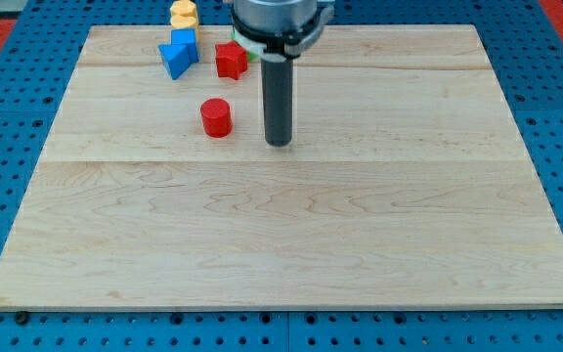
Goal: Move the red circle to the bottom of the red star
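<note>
The red circle (216, 117), a short red cylinder, stands on the wooden board in the view's upper left. The red star (230, 60) lies above it and slightly to its right, with a gap of bare board between them. My tip (279, 143) rests on the board to the right of the red circle and a little lower, not touching it. The rod rises from the tip to the arm's head at the view's top, which hides part of the board behind the star.
A blue block (178, 57) lies left of the red star, with another blue piece (184, 38) and a yellow block (183, 14) above it. A sliver of green (246, 56) shows right of the star. The wooden board (291, 225) sits on a blue perforated table.
</note>
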`<state>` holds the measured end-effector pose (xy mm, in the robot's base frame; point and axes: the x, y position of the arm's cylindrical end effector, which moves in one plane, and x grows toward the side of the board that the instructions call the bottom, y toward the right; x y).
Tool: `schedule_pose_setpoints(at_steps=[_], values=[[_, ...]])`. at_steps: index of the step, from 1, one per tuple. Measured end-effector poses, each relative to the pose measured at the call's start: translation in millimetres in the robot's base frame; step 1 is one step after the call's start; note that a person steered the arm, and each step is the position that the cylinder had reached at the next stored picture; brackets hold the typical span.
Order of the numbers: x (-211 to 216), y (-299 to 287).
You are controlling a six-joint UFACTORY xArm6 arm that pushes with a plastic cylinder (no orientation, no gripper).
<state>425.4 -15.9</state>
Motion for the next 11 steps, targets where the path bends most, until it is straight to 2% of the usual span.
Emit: schedule_pose_setpoints(at_steps=[1,3,4,5,6,9,11], values=[[5.7,-45.9],[-38.9,-56.7],[-44.0,-59.0],[-36.6,-89.9],[-49.6,-96.0],[-72.6,-64.4],[-106.2,-64.3]])
